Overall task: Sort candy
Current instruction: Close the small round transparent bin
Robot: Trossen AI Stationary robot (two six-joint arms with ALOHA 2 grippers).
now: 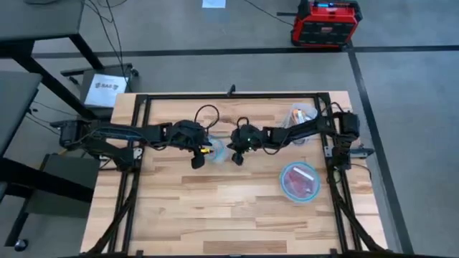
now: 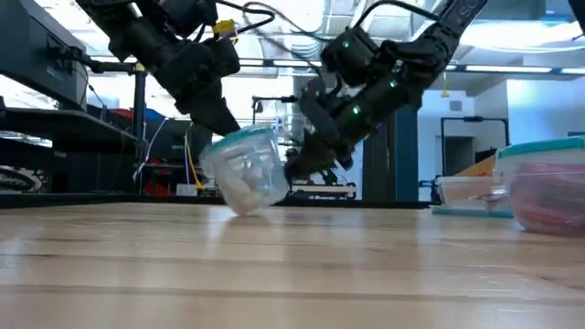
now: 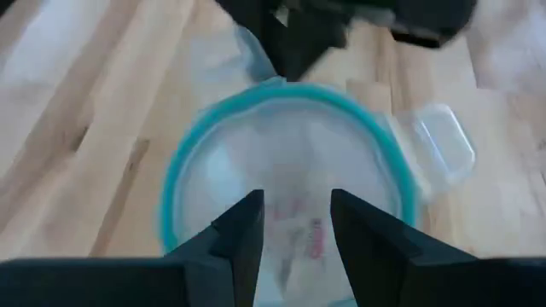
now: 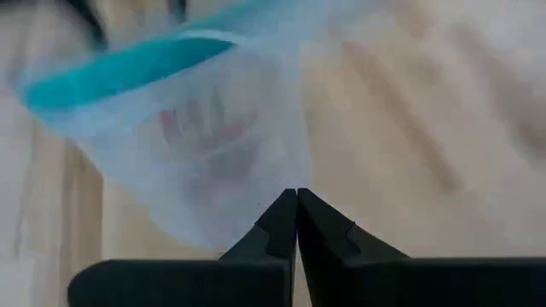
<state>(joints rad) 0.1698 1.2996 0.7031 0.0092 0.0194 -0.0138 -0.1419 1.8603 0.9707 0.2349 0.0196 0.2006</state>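
A clear blue-rimmed container (image 2: 245,178) stands tilted mid-table on its lower edge, between my two grippers. Pale candy with red print (image 3: 311,240) shows through it. My left gripper (image 3: 297,213) is open, its fingers a small gap apart at the container's mouth (image 3: 290,145). In the high view it (image 1: 198,159) is left of the container (image 1: 217,153). My right gripper (image 4: 296,194) is shut, its tip at the container's side wall (image 4: 196,162); in the high view it (image 1: 237,158) is right of the container. My left gripper slants down from the table's left, and one finger (image 2: 218,128) lies against the left part of the blue rim (image 2: 224,144). I cannot tell whether the fingers touch the candy. My right gripper slants down from the table's right, its shut fingertips (image 2: 294,169) against the container's right wall (image 2: 279,174). The container leans, its lower edge (image 2: 242,210) on the table.
A second blue-rimmed container (image 1: 282,180) holding red and magenta candy stands at the right, nearer the front. A third container (image 1: 301,115) sits at the far right by the right arm's base. A clear lid tab (image 3: 444,149) lies beside the tilted container.
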